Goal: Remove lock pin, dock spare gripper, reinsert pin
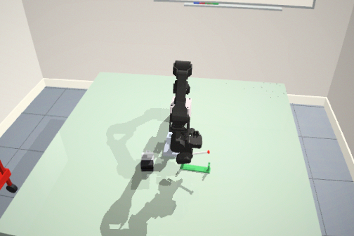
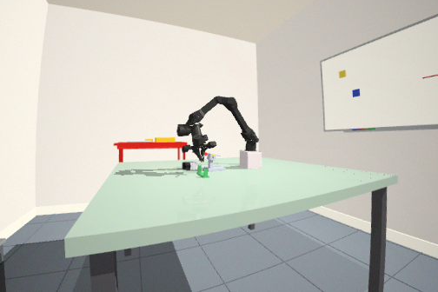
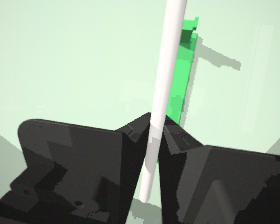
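My gripper [image 2: 202, 159] [image 3: 156, 119] is shut on the white lock pin [image 1: 201, 153] [image 3: 167, 65], which crosses between the fingertips. The pin's red head [image 1: 208, 152] [image 2: 205, 154] sticks out to the right in the top view. The pin is held above the table, clear of the green cradle [image 1: 195, 168] [image 2: 202, 174] [image 3: 182, 82]. The pale lavender mount [image 1: 169, 150] [image 2: 212, 162] stands behind the gripper; the arm partly hides it in the top view, and its socket is too small to judge. The black and white spare gripper [image 1: 147, 162] [image 2: 189, 166] lies on the table, apart from the mount.
The arm's pinkish-white base block [image 2: 250, 159] stands on the pale green table [image 1: 253, 167] [image 2: 282, 194] behind the mount. The cradle lies in front of the mount, and the spare gripper lies left of both in the top view. A red bench [image 2: 148, 144] stands beyond the table.
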Robot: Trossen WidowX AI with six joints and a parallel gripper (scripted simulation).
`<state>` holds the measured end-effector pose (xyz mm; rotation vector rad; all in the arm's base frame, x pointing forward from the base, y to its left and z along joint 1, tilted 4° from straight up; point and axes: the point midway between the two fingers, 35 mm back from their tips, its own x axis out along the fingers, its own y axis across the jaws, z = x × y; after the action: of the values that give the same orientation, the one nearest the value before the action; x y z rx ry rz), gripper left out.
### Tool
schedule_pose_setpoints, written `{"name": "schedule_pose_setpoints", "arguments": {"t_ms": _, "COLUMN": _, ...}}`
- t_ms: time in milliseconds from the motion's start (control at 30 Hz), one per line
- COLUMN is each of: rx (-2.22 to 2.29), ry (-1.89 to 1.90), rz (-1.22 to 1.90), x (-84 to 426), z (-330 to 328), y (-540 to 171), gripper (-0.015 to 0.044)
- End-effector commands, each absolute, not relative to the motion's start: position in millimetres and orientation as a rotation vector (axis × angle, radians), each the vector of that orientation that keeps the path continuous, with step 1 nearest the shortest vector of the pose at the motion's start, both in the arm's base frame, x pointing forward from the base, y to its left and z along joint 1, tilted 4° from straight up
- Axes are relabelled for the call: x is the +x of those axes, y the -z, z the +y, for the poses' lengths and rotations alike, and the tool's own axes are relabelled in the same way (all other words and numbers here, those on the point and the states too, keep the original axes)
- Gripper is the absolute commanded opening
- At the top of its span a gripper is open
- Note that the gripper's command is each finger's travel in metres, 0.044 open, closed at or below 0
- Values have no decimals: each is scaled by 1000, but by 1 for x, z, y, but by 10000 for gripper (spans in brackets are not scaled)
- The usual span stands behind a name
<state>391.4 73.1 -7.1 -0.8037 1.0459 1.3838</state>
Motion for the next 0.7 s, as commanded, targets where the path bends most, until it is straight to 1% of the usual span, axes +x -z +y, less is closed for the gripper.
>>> {"name": "schedule_pose_setpoints", "arguments": {"t_ms": 0, "rx": -801, "ry": -1377, "rz": 1037, "x": 394, "z": 74, "y": 3, "gripper": 0}}
{"name": "schedule_pose_setpoints", "arguments": {"t_ms": 667, "rx": -800, "ry": -1384, "rz": 1049, "x": 394, "z": 76, "y": 33, "gripper": 0}}
